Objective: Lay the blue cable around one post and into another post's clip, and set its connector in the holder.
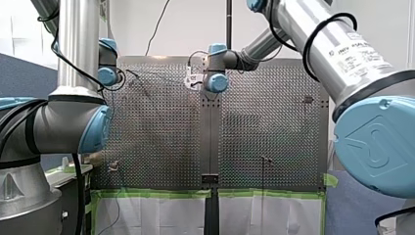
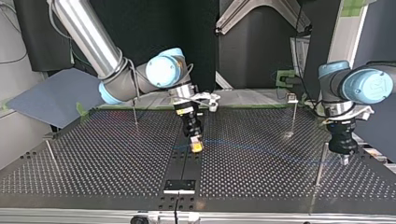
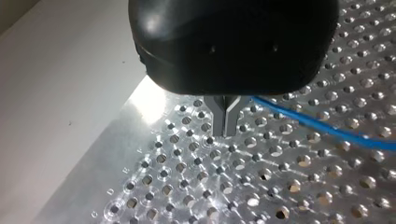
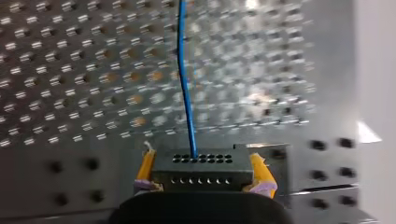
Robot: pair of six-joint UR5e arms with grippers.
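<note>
The thin blue cable [image 2: 261, 148] runs low over the perforated table between my two grippers. My right gripper [image 2: 197, 147], with yellow pads, is near the table's middle seam and is shut on the black connector [image 4: 201, 167]. The blue cable [image 4: 186, 84] leaves that connector and stretches ahead over the holes. At the top view's right, my left gripper [image 2: 344, 160] points down just above the table. Its metal fingers [image 3: 227, 122] are pressed together, and the blue cable [image 3: 322, 128] comes out from them to one side.
Thin upright posts stand on the table: one [image 2: 320, 163] right next to my left gripper, one [image 2: 294, 116] further back, two [image 2: 135, 112] [image 2: 50, 151] at the top view's left. A black plate [image 2: 180, 185] lies on the seam near the front edge.
</note>
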